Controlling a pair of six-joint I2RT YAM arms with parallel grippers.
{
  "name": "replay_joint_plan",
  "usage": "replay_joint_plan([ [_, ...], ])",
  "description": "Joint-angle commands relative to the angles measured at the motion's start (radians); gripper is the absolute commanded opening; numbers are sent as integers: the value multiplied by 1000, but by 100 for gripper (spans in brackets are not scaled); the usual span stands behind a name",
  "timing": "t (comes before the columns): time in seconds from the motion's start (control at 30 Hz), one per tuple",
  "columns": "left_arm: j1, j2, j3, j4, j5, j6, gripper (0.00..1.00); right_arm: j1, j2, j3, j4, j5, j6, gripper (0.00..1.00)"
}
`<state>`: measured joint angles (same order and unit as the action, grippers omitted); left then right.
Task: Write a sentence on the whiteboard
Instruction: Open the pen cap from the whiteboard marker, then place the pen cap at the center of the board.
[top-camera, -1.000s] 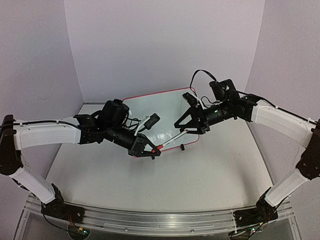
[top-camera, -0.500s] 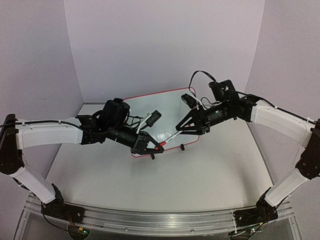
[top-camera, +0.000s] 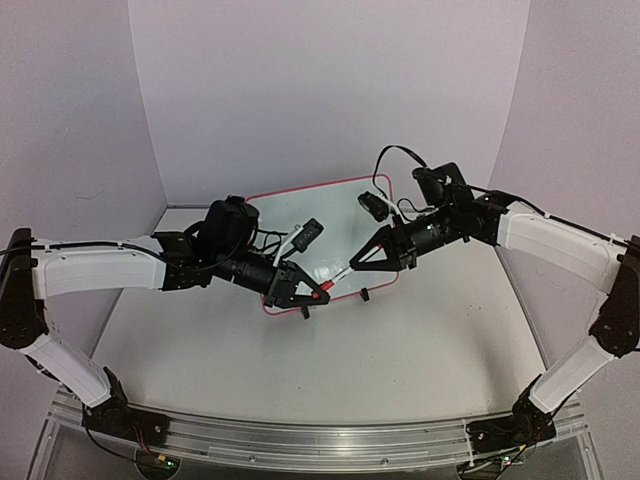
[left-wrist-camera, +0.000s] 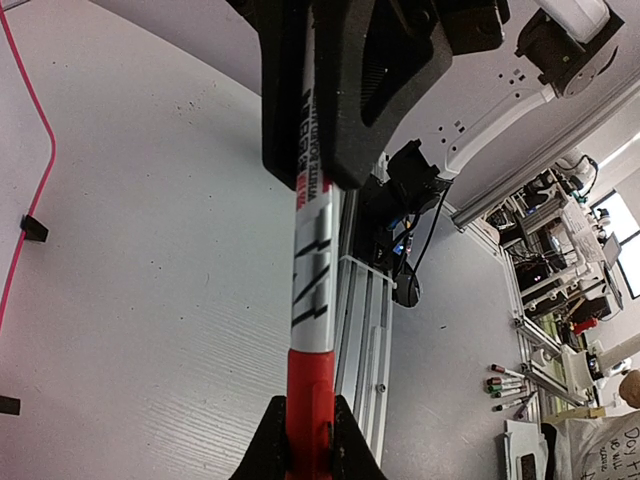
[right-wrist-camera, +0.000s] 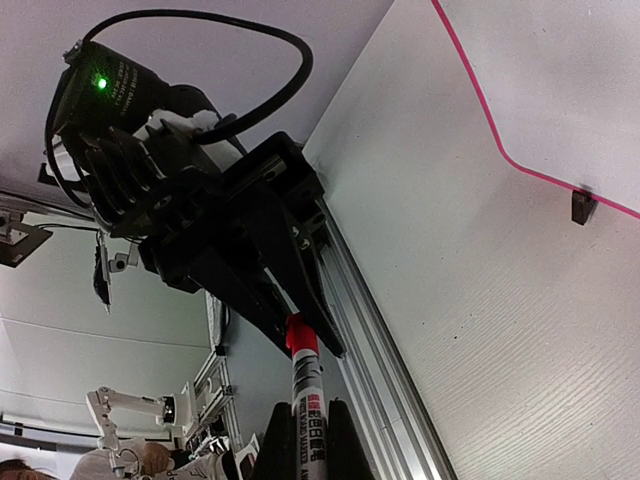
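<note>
Starting top view: whiteboard (top-camera: 335, 215) lies mid-table toward the back wall, on the table (top-camera: 420, 340); long axis runs roughly left-right, right end skewed a bit farther back; pink rim all round, two black feet along the near edge; both arms reach in over its near edge; marker (top-camera: 338, 280) spans between them, axis diagonal, red end low-left, white barrel rising to the upper right; left gripper (top-camera: 318, 293) is clamped on the red end, right gripper (top-camera: 352, 268) pinched narrow on the barrel.

Left wrist: left gripper (left-wrist-camera: 308, 440) fingertips squeeze the red section at the bottom edge; marker (left-wrist-camera: 312, 280) runs straight up the frame, printed white barrel going into the right gripper (left-wrist-camera: 335, 160) at the top; whiteboard (left-wrist-camera: 20, 170) only a sliver at the far left, rim curving, both feet showing beside it.

Right wrist: right gripper (right-wrist-camera: 305, 440) closed tight on the printed barrel; marker (right-wrist-camera: 307, 400) points up-frame, red tip inside the left gripper (right-wrist-camera: 305, 335); whiteboard (right-wrist-camera: 560, 90) fills the upper right corner, rim running diagonally, one foot visible.
</note>
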<state>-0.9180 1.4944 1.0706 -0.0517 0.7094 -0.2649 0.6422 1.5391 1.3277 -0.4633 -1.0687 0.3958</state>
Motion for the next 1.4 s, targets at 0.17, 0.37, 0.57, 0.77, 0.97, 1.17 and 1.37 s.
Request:
replay_joint_plan([
  [0.17, 4, -40, -52, 0, -1, 8, 0, -88, -21, 11, 42, -67, -34, 0],
  [0.37, 5, -73, -94, -13, 5, 23, 0, -171, -42, 11, 37, -123, -44, 0],
  [0.57, 4, -103, -113, -76, 1, 55, 0, -276, -88, -19, 0, -174, -71, 0],
  [0.77, 4, -159, -183, -91, -142, 32, 0, -329, -149, -30, -91, -97, -143, 0],
  [0.97, -94, -56, -228, -153, -553, -29, 0, -330, -260, -91, -94, 247, -150, 0],
  [1.17, -168, 99, -171, -124, -638, -54, 0, -331, -314, -126, -91, 352, -154, 0],
  [1.37, -173, 207, -108, -157, -667, -43, 1, -329, -344, -162, -82, 385, -153, 0],
])
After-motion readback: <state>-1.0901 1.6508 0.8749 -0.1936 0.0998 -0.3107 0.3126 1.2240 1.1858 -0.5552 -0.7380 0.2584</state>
